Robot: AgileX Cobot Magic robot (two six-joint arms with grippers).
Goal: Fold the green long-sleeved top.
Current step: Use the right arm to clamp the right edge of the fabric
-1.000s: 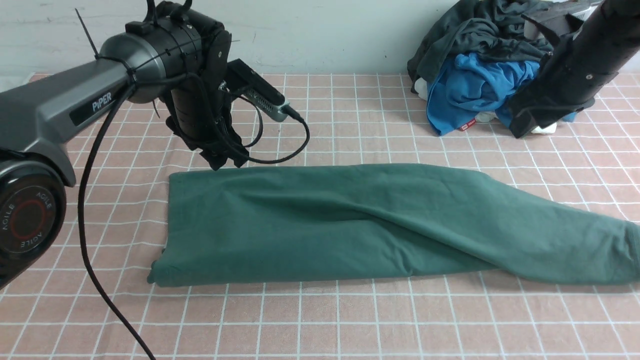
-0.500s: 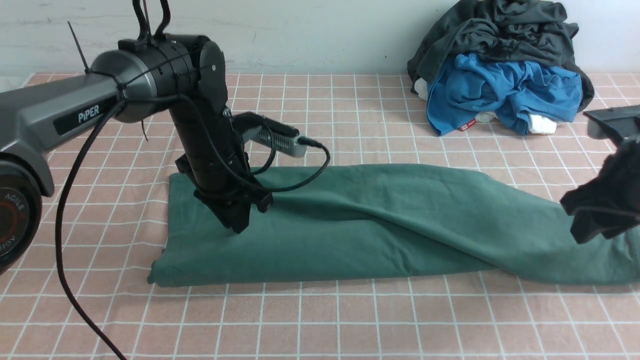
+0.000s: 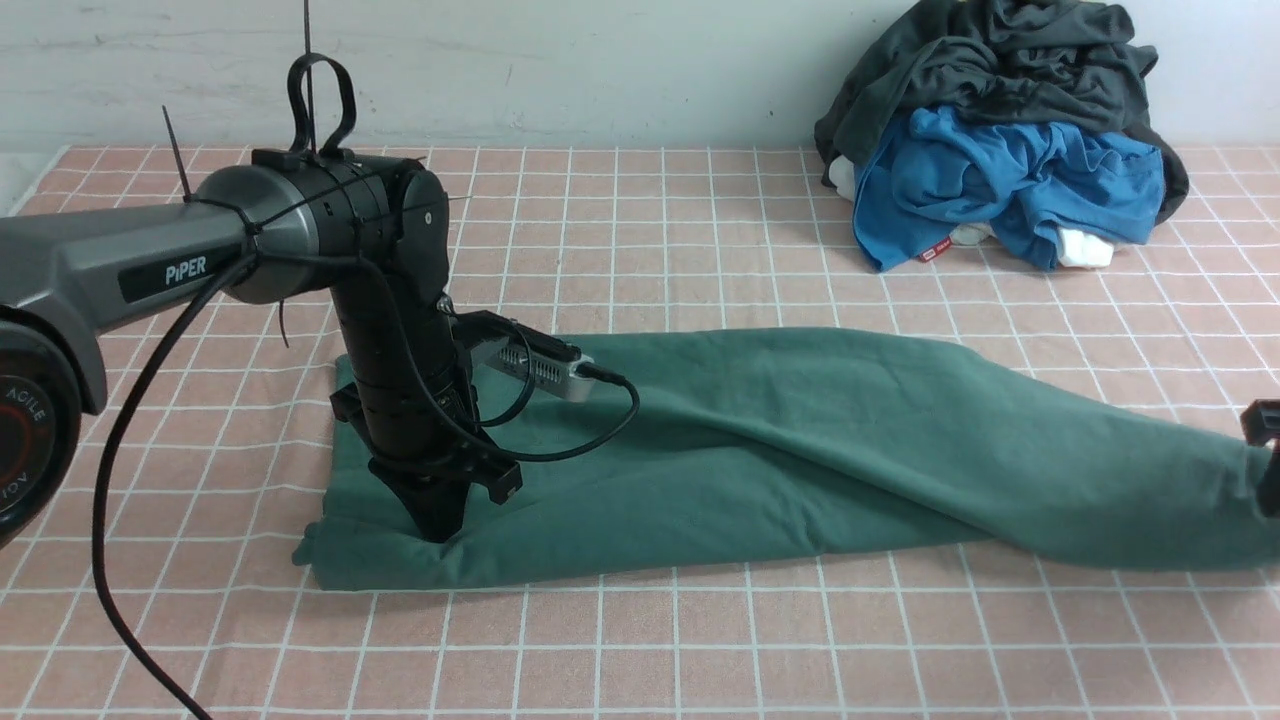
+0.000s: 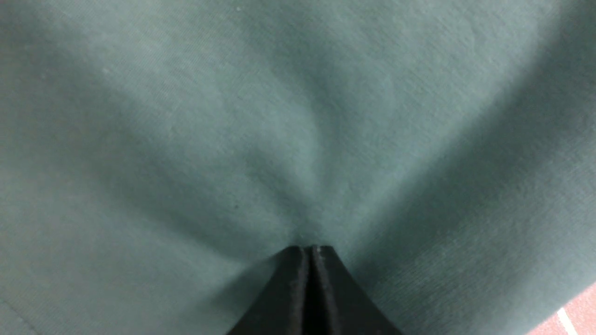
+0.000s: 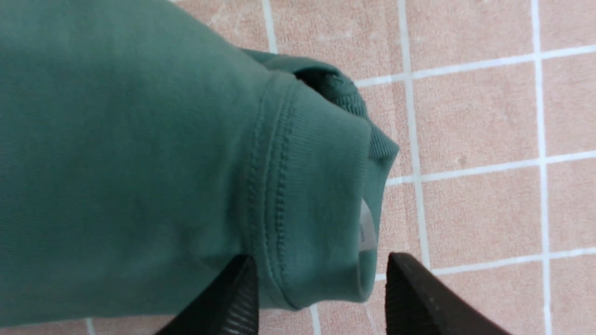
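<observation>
The top (image 3: 760,450) lay across the worktop (image 3: 640,640). The left gripper (image 3: 437,530) was shut and pressing down on its near-left end. The right gripper (image 5: 320,259) gaped astride the right cuff (image 5: 316,186) and needed every layer between its jaws before closing.

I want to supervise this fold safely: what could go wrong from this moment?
The left gripper is shut, its tips pressed into the green long-sleeved top, where creases gather; sliding may bunch the cloth. The right gripper stands open around the cuffed end, which shows more than one layer; closing may catch only some.
</observation>
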